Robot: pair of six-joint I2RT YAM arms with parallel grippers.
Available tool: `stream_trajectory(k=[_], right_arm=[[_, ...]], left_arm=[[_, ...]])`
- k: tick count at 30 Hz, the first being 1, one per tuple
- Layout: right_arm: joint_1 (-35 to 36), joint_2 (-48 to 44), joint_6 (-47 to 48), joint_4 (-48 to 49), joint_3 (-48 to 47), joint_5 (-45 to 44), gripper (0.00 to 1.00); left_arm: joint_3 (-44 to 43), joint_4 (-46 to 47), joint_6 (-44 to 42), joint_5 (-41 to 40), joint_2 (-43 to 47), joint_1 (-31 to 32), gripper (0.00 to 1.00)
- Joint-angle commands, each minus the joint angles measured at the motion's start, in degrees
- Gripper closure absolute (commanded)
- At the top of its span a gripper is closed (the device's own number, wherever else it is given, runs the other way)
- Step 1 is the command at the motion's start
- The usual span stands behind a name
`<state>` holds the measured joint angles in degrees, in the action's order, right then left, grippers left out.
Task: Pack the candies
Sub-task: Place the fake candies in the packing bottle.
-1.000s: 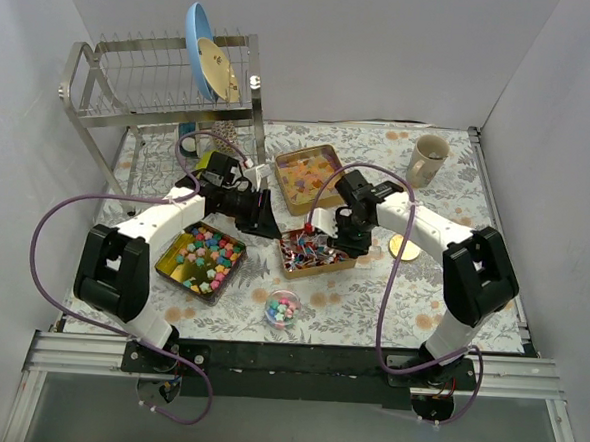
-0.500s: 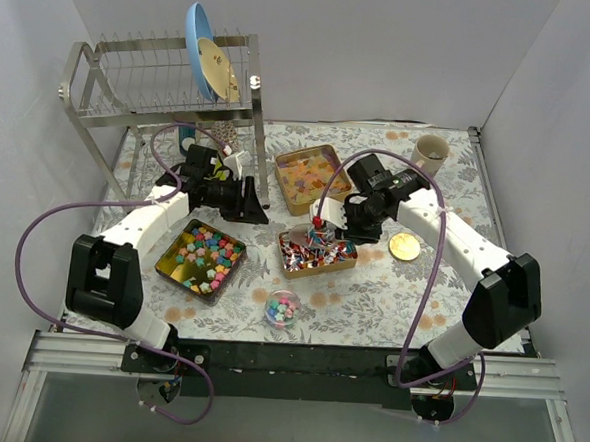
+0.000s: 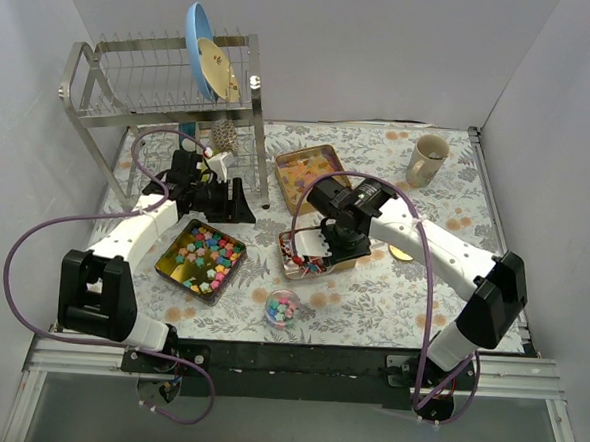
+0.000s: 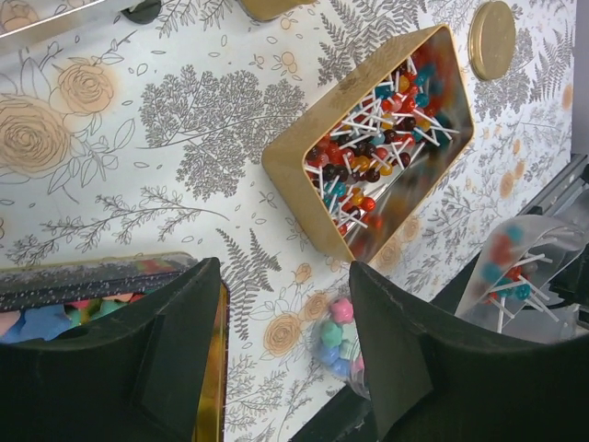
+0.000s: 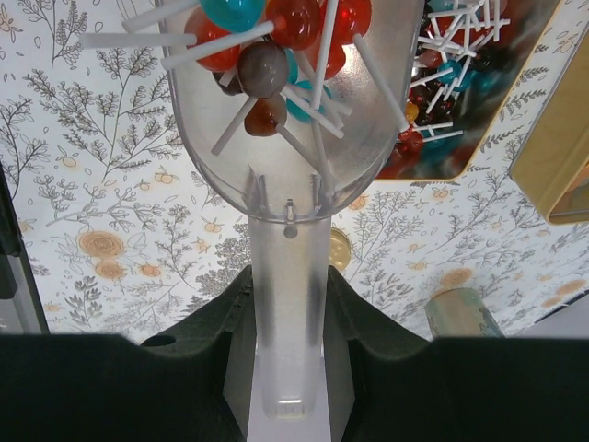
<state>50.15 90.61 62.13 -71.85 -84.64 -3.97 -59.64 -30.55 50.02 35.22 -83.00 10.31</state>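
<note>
Right wrist view cuts off my clear plastic scoop [image 5: 276, 170] of red-and-teal lollipops [image 5: 296, 20] at top. My right gripper [image 5: 287, 299] clamps its handle and has risen. My left gripper [image 4: 285, 345] gapes empty.

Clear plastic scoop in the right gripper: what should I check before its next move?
1. Handle of the clear plastic scoop clamped in the right gripper: ok.
2. Red, teal and brown lollipops resting in the scoop's bowl: ok.
3. All sticks inside the scoop's rim: not ok, several poke out.
4. Left gripper open, empty and apart from the scoop: ok.
5. Room left in the small round clear cup of pastel candies: cannot tell.
</note>
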Motion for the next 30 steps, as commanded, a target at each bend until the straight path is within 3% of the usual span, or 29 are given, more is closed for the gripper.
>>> stream_trajectory(k=[1, 7, 30], right_arm=[[2.7, 2.6, -2.3, -3.1, -4.0, -5.3, 0.99], [7.7, 3.8, -1.0, -3.1, -2.7, -11.2, 0.99], [21.4, 9.7, -4.2, -3.1, -1.1, -33.4, 0.99]], left_arm=[[2.1, 0.3, -2.5, -2.2, 5.1, -0.6, 0.42], [1.9, -1.5, -3.8, -3.6, 2.9, -0.7, 0.44], [3.7, 2.5, -3.1, -1.9, 9.0, -3.9, 0.42]])
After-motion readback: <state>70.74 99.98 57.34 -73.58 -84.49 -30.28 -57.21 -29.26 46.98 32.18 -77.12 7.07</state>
